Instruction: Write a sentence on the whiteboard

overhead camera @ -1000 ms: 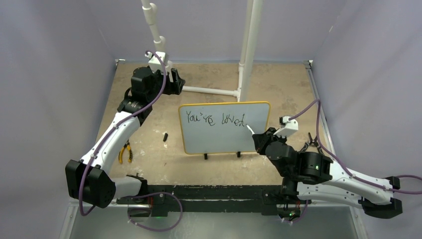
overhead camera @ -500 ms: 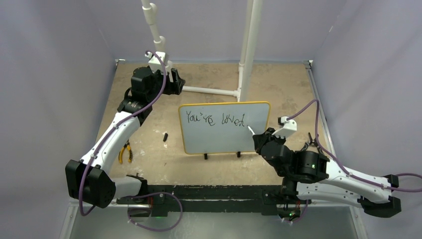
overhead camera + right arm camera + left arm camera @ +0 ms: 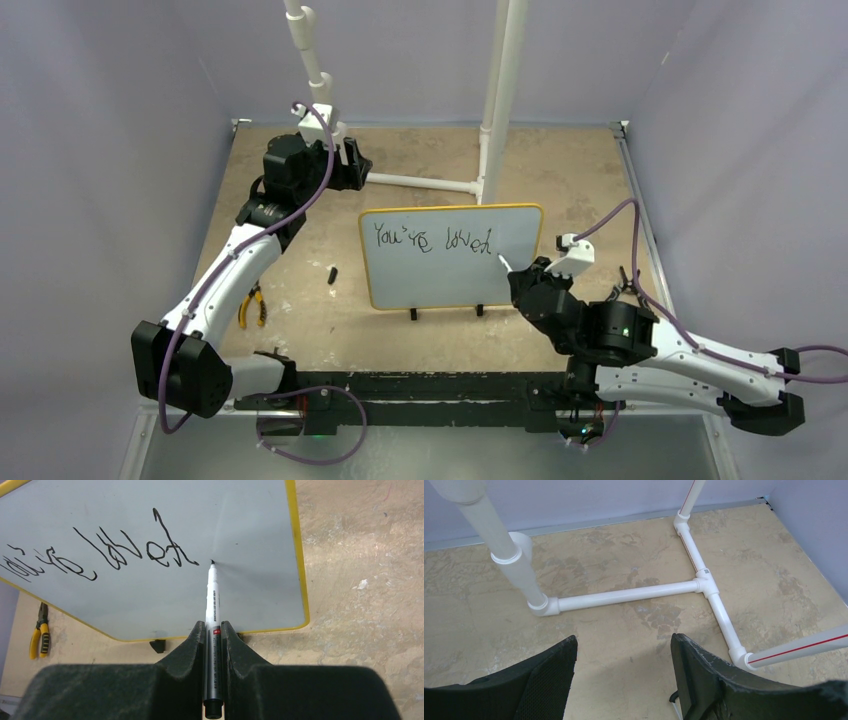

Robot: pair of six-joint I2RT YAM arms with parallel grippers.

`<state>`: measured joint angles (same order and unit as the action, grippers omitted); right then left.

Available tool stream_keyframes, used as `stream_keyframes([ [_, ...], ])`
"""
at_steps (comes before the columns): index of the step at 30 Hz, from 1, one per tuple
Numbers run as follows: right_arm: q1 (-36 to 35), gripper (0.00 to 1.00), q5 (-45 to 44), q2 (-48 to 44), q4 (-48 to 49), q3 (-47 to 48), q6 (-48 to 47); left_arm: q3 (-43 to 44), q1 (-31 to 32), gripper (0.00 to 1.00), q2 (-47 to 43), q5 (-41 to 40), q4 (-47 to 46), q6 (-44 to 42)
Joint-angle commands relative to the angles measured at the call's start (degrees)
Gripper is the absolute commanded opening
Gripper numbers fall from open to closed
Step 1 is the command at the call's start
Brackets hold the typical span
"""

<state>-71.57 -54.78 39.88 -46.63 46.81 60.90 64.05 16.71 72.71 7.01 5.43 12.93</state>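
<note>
The whiteboard (image 3: 450, 258) (image 3: 165, 550), pale with a yellow frame, stands tilted on two black feet mid-table. One line of black script, the sentence (image 3: 432, 240) (image 3: 100, 550), reads "You're loved". My right gripper (image 3: 520, 277) (image 3: 213, 626) is shut on a white marker (image 3: 212, 605). Its black tip touches the board just right of the last letter, at a small dot. My left gripper (image 3: 352, 165) (image 3: 624, 645) hangs open and empty over bare table at the back left, just behind the board.
A white PVC pipe frame (image 3: 430, 183) (image 3: 624, 595) lies behind the board, with uprights (image 3: 500, 90) rising from it. Yellow-handled pliers (image 3: 251, 305) (image 3: 39, 635) lie left of the board. A small black cap (image 3: 331, 273) rests on the table. Walls enclose the back, left and right.
The right arm has edged slightly left and down, keeping the marker tip at the end of the written line. The left arm has not moved.
</note>
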Motion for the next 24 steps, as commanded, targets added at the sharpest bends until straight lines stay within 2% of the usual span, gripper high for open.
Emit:
stream_keyframes([
  [1, 0.1, 0.00, -2.4, 0.4, -0.8, 2.2, 1.5, 0.2, -0.4, 0.68, -1.8, 0.0, -1.1, 0.7],
  [24, 0.1, 0.00, -2.8, 2.5, -1.5, 2.5, 2.1, 0.0, -0.4, 0.68, -1.9, -0.1, -1.1, 0.8],
])
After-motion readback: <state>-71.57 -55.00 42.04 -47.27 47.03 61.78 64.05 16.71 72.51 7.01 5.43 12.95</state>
